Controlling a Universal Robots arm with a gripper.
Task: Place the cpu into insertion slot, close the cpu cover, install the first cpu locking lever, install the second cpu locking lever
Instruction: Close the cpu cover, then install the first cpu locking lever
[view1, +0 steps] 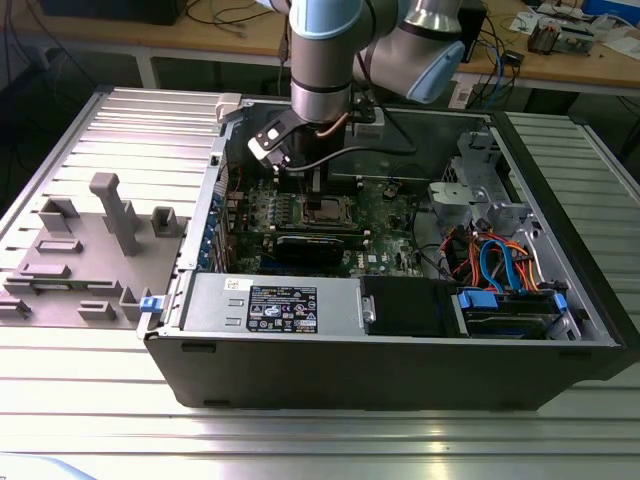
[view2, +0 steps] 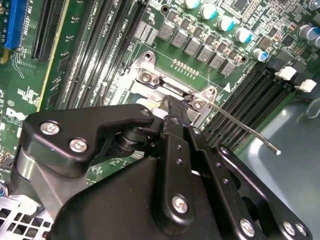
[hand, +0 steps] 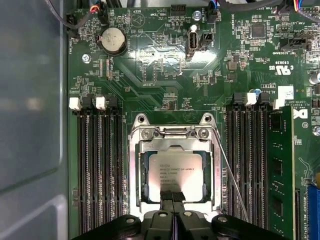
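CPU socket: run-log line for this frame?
cpu seated in insertion slot | cpu cover down | both locking levers sticking out | tool shut over cpu's edge

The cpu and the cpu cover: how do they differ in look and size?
The cpu is a solid square plate with a dull grey top; the cpu cover is an open frame with a window. The cpu cover is larger and frames the cpu. Both are square, metallic and lie flat.
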